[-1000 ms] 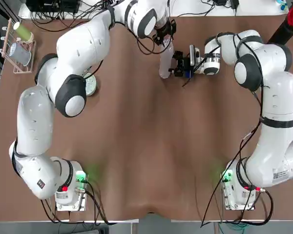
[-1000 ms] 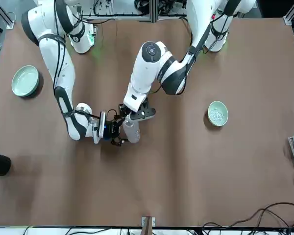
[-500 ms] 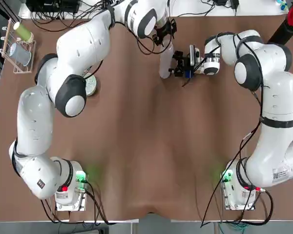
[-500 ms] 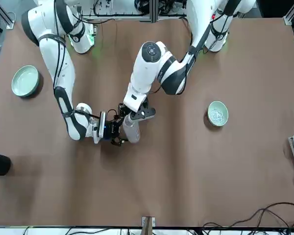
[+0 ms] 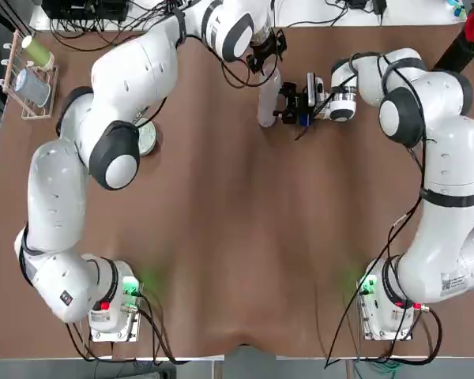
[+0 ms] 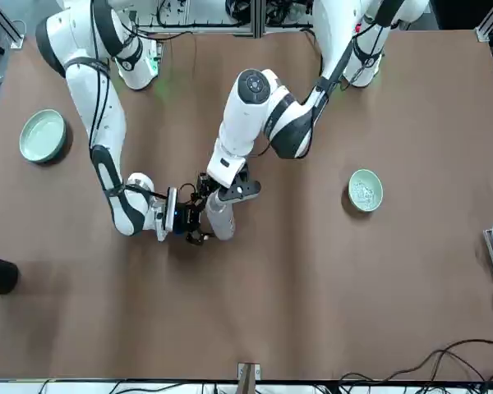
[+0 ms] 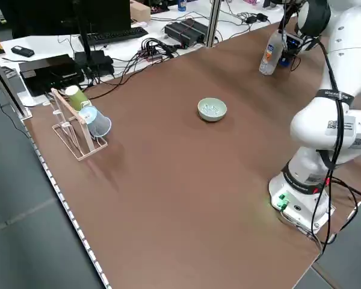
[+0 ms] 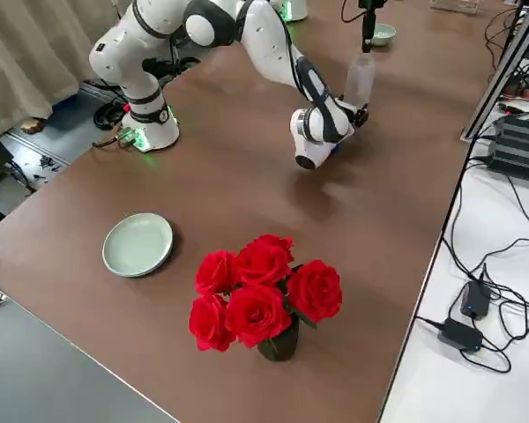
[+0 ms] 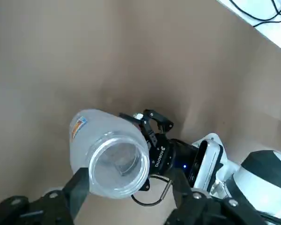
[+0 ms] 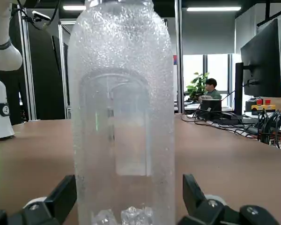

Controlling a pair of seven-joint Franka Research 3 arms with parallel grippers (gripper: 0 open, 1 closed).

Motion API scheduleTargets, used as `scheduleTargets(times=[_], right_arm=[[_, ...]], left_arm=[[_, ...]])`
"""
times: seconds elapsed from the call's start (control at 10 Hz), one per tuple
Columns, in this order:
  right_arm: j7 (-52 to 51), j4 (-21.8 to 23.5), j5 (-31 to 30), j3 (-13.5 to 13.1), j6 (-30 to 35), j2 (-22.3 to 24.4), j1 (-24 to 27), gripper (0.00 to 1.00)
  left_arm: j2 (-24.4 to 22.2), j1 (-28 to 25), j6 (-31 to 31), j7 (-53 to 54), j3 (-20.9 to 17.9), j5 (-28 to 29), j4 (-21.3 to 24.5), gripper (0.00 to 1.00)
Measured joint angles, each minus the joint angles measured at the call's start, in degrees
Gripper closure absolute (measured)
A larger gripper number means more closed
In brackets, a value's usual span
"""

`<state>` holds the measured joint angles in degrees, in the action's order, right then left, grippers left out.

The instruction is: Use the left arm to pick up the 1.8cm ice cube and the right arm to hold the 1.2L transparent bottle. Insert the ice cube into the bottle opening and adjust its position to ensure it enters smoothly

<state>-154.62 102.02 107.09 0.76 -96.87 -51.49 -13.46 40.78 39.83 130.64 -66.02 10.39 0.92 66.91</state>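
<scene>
"Ice cube: where is it?"

"Clear ice pieces (image 10: 136,216) lie inside at the bottom of the transparent bottle (image 8: 360,79); which one is the task's, I can't tell."

"And the bottle?"

"Upright, its opening (image 9: 121,165) facing up. The right gripper (image 10: 130,180) is at its side, jaws closed around it."

"The left gripper (image 9: 129,185)?"

"Right above the bottle's opening, jaws well apart, with nothing I can see between them."

"What's farther out on the surface (image 5: 221,237)?"

"Going by the robot's own sides, left of the bottle is a pale green bowl (image 6: 365,190) of ice. Right of the bottle, nearer the arm bases, there's a pale green plate (image 6: 43,135). Red roses (image 8: 257,313) in a dark vase (image 8: 280,344) are also well right of the bottle."

"Farthest?"

"Well left of the bottle, a rack (image 7: 69,103) with a blue cup (image 7: 96,122) and a green cup (image 7: 76,96)."
</scene>
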Motion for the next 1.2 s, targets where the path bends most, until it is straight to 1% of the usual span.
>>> scheduleTargets(times=[0.1, 0.2, 0.4, 0.6, 0.8, 0.9, 1.0, 1.2], right_arm=[[0.0, 0.0, -0.2, -0.1, 0.0, 0.0, 0.2, 0.0], [0.0, 0.2, -0.4, -0.2, 0.0, 0.0, 0.5, 0.0], [-0.1, 0.9, -1.9, -0.4, 0.4, 0.0, 1.8, 0.0], [-0.2, 1.1, -6.1, -0.5, 0.7, 0.0, 4.3, 0.0], [-0.2, 0.8, -8.5, -0.5, 1.2, 0.5, 7.0, 0.0], [0.6, 0.2, -10.8, -0.5, 1.3, 0.7, 8.2, 0.0], [2.5, -0.8, -14.0, -0.6, 1.2, 1.2, 9.8, 0.0], [11.3, -2.3, -21.2, -0.7, 2.6, 3.9, 14.3, 0.0]], left_arm=[[-0.4, -0.1, -0.4, 0.6, -0.3, 0.5, 0.0, 0.04], [-0.9, -0.3, -1.6, 1.8, -0.4, 0.7, 0.0, 0.01], [-2.8, -1.7, -7.2, 5.9, -0.8, 0.8, 0.0, 0.0], [-4.8, -3.9, -14.4, 10.4, -0.9, 0.8, 0.0, 0.0], [-7.5, -7.3, -20.6, 14.4, -1.0, 0.9, 0.4, 0.0], [-9.9, -9.4, -22.4, 17.2, -0.9, 0.9, 1.9, 0.0], [-13.0, -11.7, -23.1, 20.3, -0.7, 0.9, 4.7, 0.0], [-20.1, -15.8, -23.6, 26.5, -0.5, 0.8, 12.2, 0.0]])
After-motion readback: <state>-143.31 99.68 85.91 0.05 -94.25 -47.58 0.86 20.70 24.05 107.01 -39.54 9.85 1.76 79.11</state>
